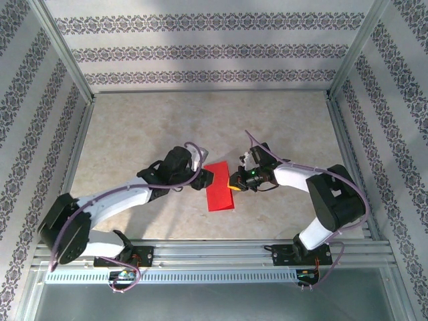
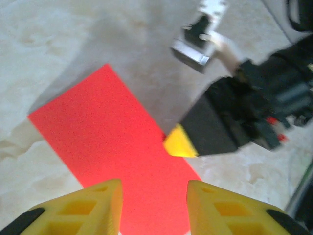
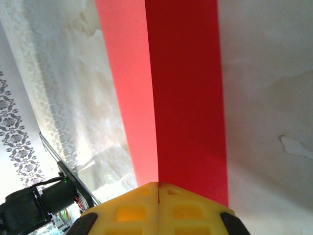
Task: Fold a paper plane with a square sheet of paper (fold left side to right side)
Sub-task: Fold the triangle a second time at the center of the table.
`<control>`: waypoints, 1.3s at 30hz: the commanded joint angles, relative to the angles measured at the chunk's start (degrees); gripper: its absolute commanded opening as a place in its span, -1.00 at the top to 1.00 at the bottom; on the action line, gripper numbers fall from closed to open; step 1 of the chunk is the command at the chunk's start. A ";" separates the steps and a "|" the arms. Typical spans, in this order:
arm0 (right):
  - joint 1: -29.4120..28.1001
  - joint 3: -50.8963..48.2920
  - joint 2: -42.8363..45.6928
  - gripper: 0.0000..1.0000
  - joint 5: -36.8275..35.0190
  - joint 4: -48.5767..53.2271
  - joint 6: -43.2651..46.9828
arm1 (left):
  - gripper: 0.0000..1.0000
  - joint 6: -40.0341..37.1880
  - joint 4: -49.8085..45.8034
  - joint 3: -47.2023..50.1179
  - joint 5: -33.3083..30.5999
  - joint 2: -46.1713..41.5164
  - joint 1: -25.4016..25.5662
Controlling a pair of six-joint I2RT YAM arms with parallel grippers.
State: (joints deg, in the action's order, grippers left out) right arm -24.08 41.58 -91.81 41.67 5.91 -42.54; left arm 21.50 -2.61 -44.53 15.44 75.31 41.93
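The square sheet of paper (image 1: 219, 187) is bright red and lies on the table between the two arms as a narrow, folded rectangle, not a paper plane. My right gripper (image 1: 234, 182) is shut on its right long edge. In the right wrist view the sheet (image 3: 186, 88) runs out from the seam of the closed yellow fingers (image 3: 158, 186), one face lit and one in shadow. My left gripper (image 2: 154, 196) stands open over the far end of the sheet (image 2: 112, 147), with nothing between its fingers. The right gripper's yellow tip (image 2: 180, 143) meets the paper's edge.
The beige marbled tabletop (image 1: 134, 127) is bounded by patterned walls and metal posts (image 1: 63, 47). A slotted rail (image 1: 214, 257) runs along the near edge by the arm bases. Both arms reach in toward the middle.
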 commanded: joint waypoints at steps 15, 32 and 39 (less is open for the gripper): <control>0.78 -1.24 1.81 1.00 -0.19 0.80 -2.98 | -0.12 -8.41 -8.24 -6.83 -24.20 13.70 24.95; 0.80 -1.50 1.77 1.00 -0.45 0.77 -3.06 | -0.21 -10.08 -16.90 -16.99 -38.03 26.18 27.59; 0.83 -1.24 1.28 1.00 -0.71 0.78 -2.89 | 0.34 -9.59 -14.82 -15.30 -36.93 24.99 27.59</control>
State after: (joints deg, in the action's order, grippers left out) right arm -24.08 40.73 -90.89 41.58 5.98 -45.10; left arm 12.01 -16.78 -59.94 -20.23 100.90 68.69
